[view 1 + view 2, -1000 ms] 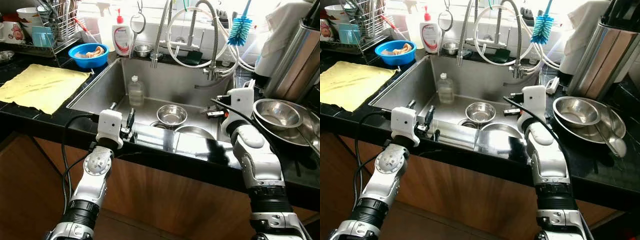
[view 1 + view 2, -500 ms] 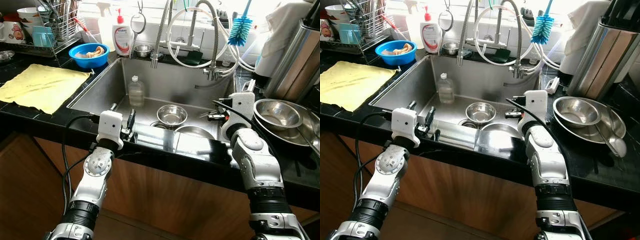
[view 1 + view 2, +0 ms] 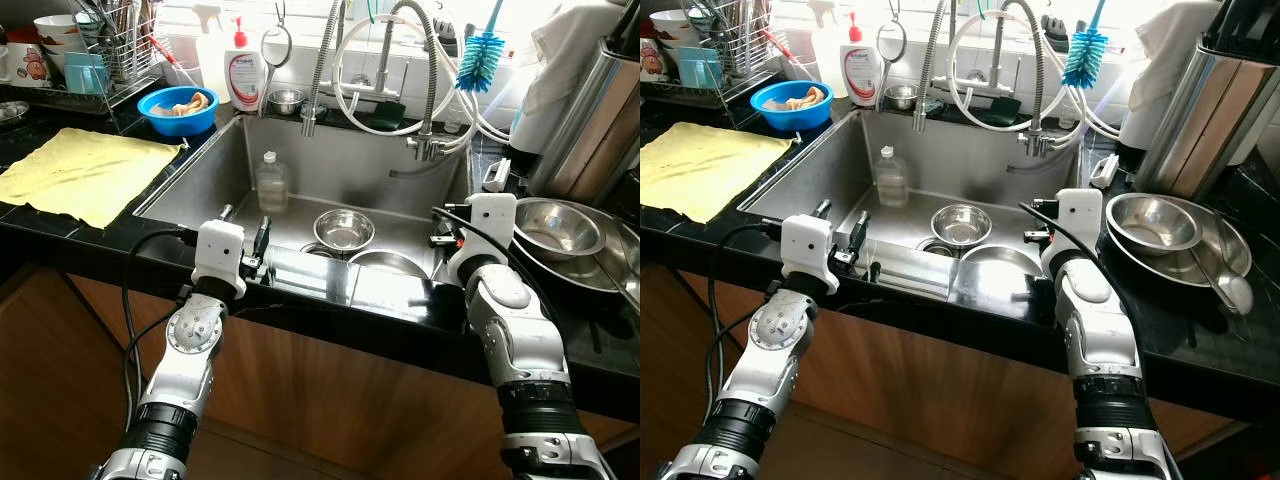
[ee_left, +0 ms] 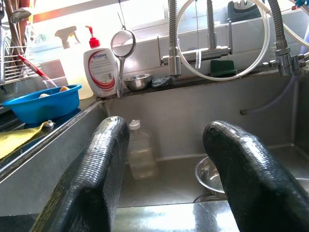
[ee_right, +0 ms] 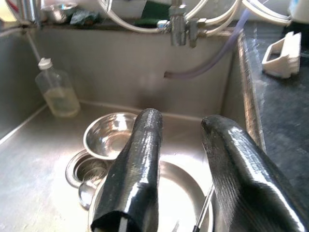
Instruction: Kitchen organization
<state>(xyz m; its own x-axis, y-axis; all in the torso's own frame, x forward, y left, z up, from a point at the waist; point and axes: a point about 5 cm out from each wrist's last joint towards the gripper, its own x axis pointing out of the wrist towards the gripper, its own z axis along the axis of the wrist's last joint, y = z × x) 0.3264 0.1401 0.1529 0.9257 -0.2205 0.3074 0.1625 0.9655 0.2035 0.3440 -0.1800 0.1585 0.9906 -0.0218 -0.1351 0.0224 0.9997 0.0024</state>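
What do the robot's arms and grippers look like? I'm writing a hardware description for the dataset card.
Both arms are silver metal with round, ball-like joints, black ribbed collars lower down and a white boxy housing at each wrist. A black cable loops from each housing. The left gripper and the right gripper each have two long, thick black fingers with a textured, slightly glossy surface and rounded tips.
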